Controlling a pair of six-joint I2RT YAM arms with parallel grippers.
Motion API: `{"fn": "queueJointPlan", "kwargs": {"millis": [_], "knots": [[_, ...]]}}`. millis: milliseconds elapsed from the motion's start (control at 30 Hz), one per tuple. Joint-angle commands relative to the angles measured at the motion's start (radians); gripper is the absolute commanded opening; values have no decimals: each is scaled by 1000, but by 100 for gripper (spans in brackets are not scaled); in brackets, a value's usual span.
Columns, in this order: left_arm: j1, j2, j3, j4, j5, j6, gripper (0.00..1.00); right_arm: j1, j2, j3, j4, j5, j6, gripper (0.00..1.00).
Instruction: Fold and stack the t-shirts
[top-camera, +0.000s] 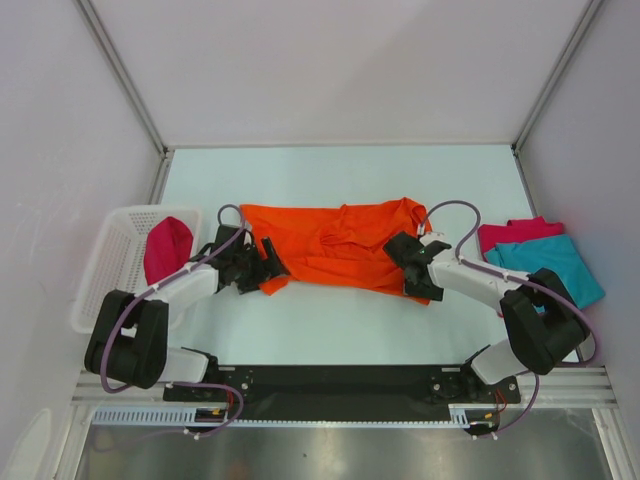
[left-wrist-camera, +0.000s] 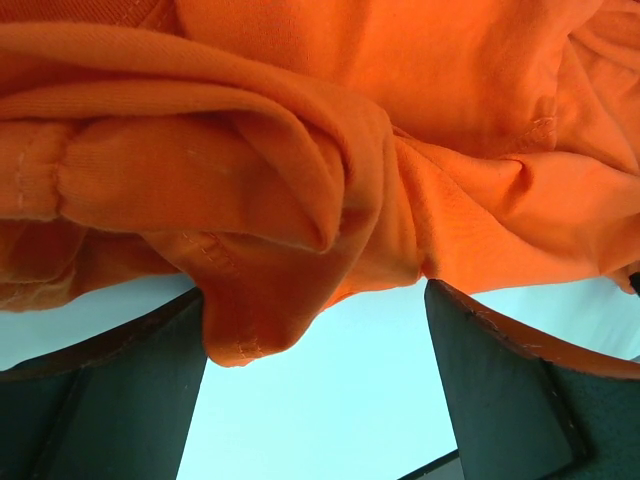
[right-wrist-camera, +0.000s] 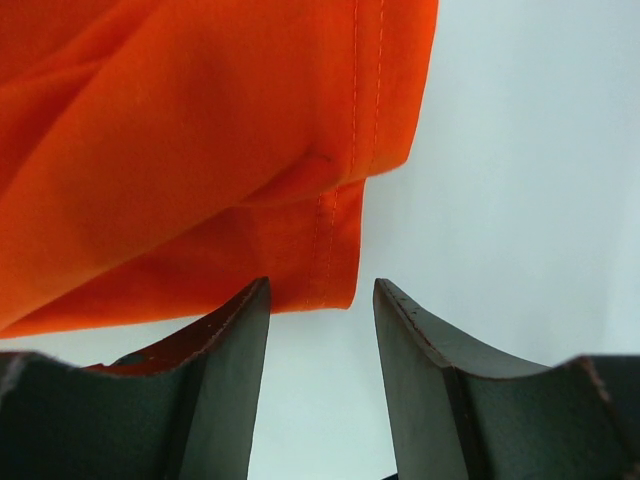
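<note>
Closest to the arm bases, the left gripper (left-wrist-camera: 312, 300) sits at the near-left edge of the orange t-shirt (top-camera: 335, 245). Its jaws are spread wide, and a rolled, bunched fold of hem hangs just ahead of the gap with nothing pinched. The right gripper (right-wrist-camera: 320, 290) sits at the shirt's near-right corner with a narrower gap. A stitched hem corner lies just beyond its fingertips, lined up with the opening but not gripped.

The orange shirt itself lies spread crosswise on the pale table (top-camera: 330, 330). It is flatter on the left and rumpled toward the right.

It looks light and completely limp, so I'd expect it to sag, drag and crease rather than keep any shape. The stitched hems seem the firmest places to take hold of. On the left the bunch is thick, and a shallow pinch could catch only one layer.

Off to the orange shirt's left stands a white mesh basket (top-camera: 105, 262) with a crimson t-shirt (top-camera: 167, 248) in it. Off to the right, a folded teal t-shirt (top-camera: 555, 265) lies over a folded pink-red t-shirt (top-camera: 515, 232).
</note>
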Motion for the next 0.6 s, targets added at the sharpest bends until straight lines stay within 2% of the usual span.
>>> {"fn": "queueJointPlan", "kwargs": {"millis": [0,233,333,567], "knots": [[-8,-1,-24,-17,5,2,90,23,-16,-17,-11,-5,58,52],[-6,-53,-20,-60,-1,24,90,51,29,-11,21,-8,87,51],[-8,-60,-15,-73,2,33,87,59,52,-17,54,-14,90,47],[-8,-83,-7,-76,31,42,73,83,87,-22,95,-14,90,24]]}}
